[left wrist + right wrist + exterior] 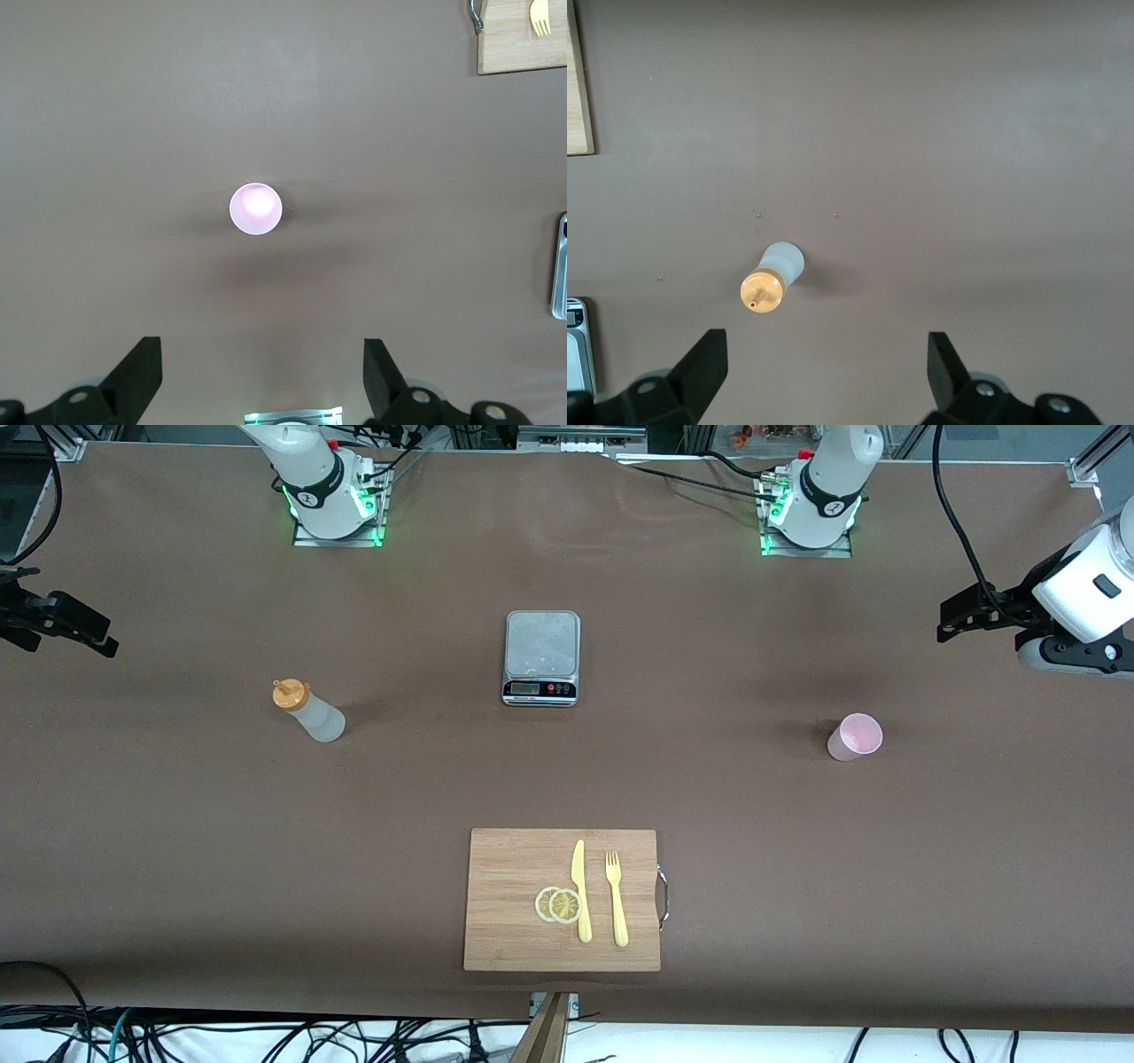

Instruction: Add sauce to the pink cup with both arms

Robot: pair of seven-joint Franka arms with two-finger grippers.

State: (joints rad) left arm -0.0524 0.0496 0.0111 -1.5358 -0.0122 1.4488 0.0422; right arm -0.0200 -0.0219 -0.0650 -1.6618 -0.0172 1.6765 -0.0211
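Pink cup [855, 737] stands upright on the worktop toward the left arm's end, below the left end effector [257, 376], spread wide and empty. Sauce bottle [306, 709] stands upright under the right end effector [824, 376], equally wide, empty.

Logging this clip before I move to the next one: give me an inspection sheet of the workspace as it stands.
Surface: brown table, bare between items.
Job's things: bottle with orange cap stands toward the right arm's end; pink cup stands upright toward the left arm's end, apparently empty.
Clutter: scale mid-table; cutting board nearer the camera, carrying knife, fork and two lemon slices.
Grippers: left claw open, up in the air over the cup; right claw open, up over the bottle; neither holds anything.
Cables: black cables along the table's near edge and by the arm bases.
Surroundings: nothing seen of note.
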